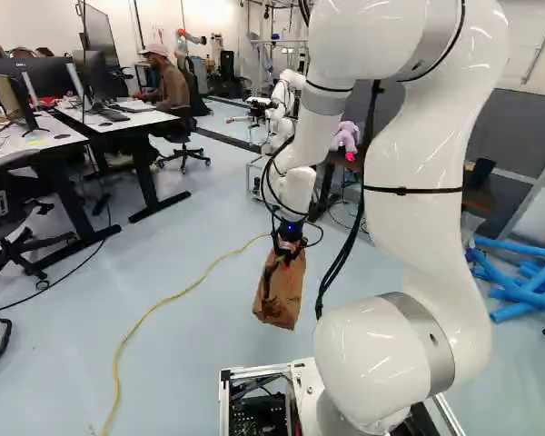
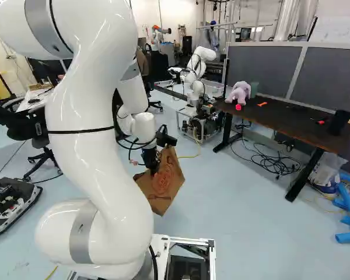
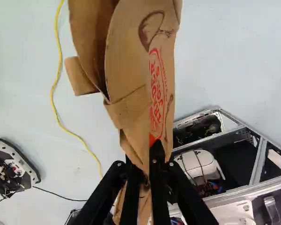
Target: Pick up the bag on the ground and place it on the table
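Nearest is the frame of the base (image 2: 193,240), so the bag should be kept well away from it. The fingers (image 3: 157,187) are closed on the folded paper of the bag (image 2: 166,184), which hangs tilted ahead of the base, it seems above the floor (image 2: 239,204). I would first raise it (slowly, since paper may swing), then carry it right over the edge of the desk (image 2: 280,119), and lower it beside the plush toy (image 2: 239,93).

Robotics laboratory, another robot (image 2: 198,57) beyond the gripper (image 1: 289,252), monitors (image 1: 100,32) on desks (image 1: 59,137) to its left, grey partitions (image 2: 321,73) to its right.
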You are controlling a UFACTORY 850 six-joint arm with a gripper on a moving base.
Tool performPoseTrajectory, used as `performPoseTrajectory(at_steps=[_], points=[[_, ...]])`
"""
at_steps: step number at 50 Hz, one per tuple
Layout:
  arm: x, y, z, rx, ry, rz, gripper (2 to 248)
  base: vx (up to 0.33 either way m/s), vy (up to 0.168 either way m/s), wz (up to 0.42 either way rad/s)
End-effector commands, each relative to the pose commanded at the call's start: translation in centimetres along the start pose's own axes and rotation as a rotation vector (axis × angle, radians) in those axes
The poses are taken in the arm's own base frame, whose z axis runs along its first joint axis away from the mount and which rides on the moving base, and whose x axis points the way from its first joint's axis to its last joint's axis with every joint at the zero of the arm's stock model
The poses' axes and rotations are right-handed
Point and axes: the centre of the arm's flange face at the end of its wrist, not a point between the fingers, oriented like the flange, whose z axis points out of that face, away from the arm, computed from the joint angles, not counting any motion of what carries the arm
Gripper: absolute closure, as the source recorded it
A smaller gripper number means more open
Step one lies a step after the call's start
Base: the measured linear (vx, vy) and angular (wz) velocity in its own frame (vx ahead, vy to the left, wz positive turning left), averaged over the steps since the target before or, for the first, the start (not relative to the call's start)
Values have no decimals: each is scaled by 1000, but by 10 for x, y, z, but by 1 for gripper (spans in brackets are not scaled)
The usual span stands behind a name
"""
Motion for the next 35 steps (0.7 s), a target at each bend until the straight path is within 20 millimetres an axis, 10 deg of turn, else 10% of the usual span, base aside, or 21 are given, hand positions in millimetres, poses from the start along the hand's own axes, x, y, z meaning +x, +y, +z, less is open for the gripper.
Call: performPoseTrajectory(at_steps=[35], points=[[-9,2,-54,27,-4,-3,223,0,0,0]])
